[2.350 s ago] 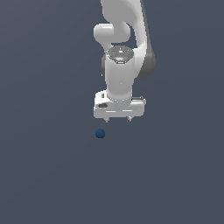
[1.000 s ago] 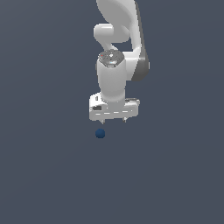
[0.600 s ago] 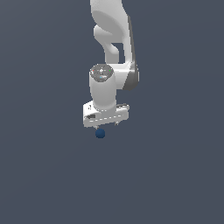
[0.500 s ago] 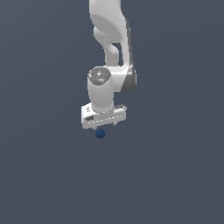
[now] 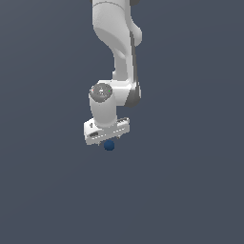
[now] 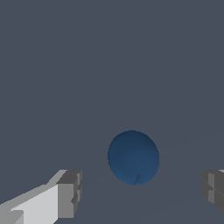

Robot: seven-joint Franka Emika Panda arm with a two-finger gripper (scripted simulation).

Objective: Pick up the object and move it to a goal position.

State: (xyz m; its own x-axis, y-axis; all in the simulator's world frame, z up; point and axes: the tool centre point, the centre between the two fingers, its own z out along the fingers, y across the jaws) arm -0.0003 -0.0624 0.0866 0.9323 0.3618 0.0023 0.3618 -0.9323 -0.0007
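The small dark blue sphere point(image 5: 109, 145) lies on the flat grey floor, just under the front edge of my white gripper point(image 5: 107, 141) in the exterior view. In the wrist view the sphere point(image 6: 133, 157) sits between my two fingertips point(image 6: 70, 192), nearer the middle of the gap and a little ahead of them. The gripper point(image 6: 140, 192) is open, with the fingers wide apart and not touching the sphere. The fingertips just show below the hand in the exterior view.
The plain dark grey floor point(image 5: 190, 181) stretches all around. The white arm point(image 5: 116, 43) rises from the hand toward the top of the exterior view. No goal marker shows.
The arm has swung down and toward the exterior view's left, bringing the gripper over the sphere. The sphere has not moved.
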